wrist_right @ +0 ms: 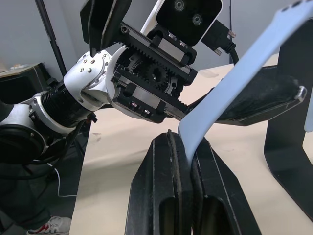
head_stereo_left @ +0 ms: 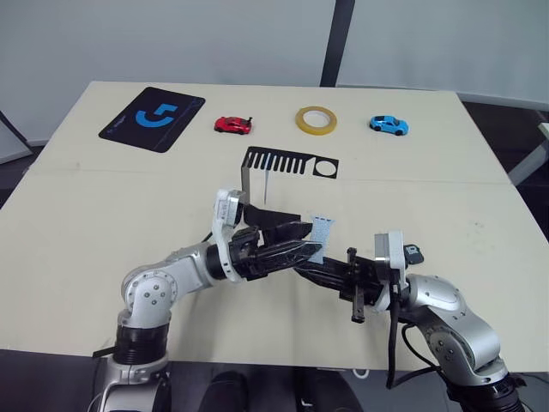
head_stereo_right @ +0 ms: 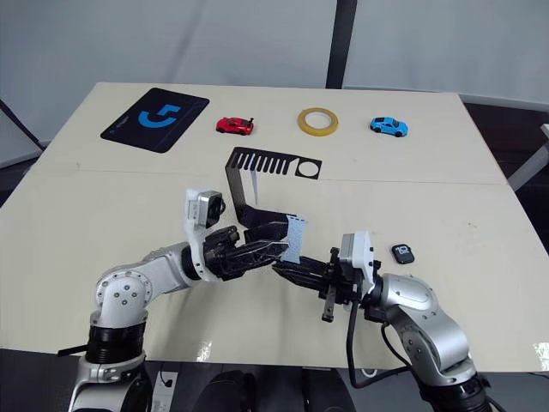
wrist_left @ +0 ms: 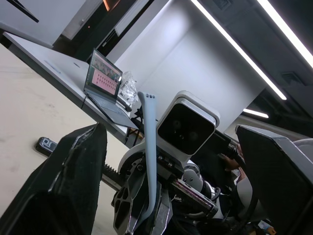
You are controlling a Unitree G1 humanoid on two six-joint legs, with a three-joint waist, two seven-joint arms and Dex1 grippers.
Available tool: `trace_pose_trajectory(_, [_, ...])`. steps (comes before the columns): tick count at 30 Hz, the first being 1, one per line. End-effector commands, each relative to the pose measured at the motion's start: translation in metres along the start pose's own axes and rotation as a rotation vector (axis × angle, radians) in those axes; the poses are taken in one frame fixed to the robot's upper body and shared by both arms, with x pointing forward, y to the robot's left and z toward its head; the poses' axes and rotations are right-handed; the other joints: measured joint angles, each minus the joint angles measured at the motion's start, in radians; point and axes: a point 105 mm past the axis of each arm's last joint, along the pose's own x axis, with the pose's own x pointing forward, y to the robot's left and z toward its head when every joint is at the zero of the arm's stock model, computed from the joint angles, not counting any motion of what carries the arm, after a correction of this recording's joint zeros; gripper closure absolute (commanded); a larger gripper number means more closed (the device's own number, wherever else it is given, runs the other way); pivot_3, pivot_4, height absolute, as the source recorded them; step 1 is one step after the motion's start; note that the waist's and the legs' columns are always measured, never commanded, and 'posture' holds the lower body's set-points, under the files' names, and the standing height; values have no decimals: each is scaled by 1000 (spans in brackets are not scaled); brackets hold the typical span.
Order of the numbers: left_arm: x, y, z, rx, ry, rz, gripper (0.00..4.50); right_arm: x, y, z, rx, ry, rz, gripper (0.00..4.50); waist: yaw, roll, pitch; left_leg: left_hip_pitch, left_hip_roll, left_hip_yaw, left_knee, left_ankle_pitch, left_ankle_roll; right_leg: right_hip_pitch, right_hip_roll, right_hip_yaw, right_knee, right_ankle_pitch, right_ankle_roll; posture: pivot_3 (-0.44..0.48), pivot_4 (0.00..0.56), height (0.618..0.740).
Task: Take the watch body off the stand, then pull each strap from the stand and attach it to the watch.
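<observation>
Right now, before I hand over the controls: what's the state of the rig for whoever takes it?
Right gripper: shut on one pale grey-blue watch strap, held above the table.
Left gripper: open, fingers either side of that strap.
Small black watch body: off the stand, lying on the beige table to the robot's right.
Second pale strap: hanging from the thin black metal stand.
Left: attach the held strap, pull and attach the second.
</observation>
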Motion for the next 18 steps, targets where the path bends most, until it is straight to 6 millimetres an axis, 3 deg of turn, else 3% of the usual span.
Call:
trace_pose_trajectory(1, [4, -4, 0, 2, -5, -30, 570, 2, 4, 6, -29, -25, 26, 4500, 0, 0, 0, 0, 0, 0, 0, 0, 0, 0, 0, 0, -1, 0, 0, 0, 150, 740])
trace_pose_trajectory(18, [13, 2, 1, -34, -43, -52, 570, 2, 4, 4, -32, -16, 28, 4500, 0, 0, 0, 0, 0, 0, 0, 0, 0, 0, 0, 0, -2, 0, 0, 0, 150, 740])
